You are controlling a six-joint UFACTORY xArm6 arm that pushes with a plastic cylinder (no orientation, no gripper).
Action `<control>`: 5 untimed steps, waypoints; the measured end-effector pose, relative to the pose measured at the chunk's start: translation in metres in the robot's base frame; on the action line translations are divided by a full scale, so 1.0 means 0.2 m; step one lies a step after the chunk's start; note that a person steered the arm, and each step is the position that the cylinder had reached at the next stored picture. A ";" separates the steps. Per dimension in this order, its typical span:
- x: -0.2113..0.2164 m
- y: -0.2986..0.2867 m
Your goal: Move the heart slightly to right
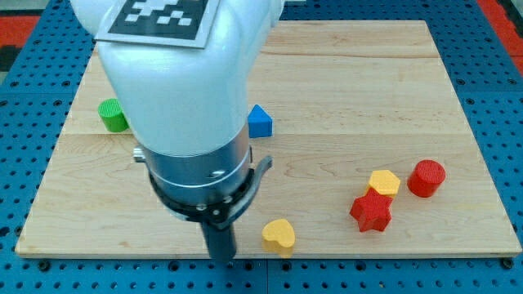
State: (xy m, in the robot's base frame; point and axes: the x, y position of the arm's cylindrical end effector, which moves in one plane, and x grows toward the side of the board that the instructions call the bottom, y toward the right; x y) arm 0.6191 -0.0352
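The yellow heart (279,235) lies near the view's bottom edge of the wooden board (343,90). My tip (221,256) is at the end of the dark rod, just to the view's left of the heart, with a small gap between them. The arm's large white and grey body covers the board's left middle and hides whatever lies under it.
A blue block (260,121) sits beside the arm at the board's middle. A green cylinder (113,115) is at the view's left. At the view's right are a red star (372,211), a yellow hexagon (383,183) and a red cylinder (426,177).
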 end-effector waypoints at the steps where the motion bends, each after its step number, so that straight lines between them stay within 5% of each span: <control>1: 0.00 0.29; 3: -0.03 0.87; 5: -0.01 0.84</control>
State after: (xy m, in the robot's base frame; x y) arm 0.6180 0.1329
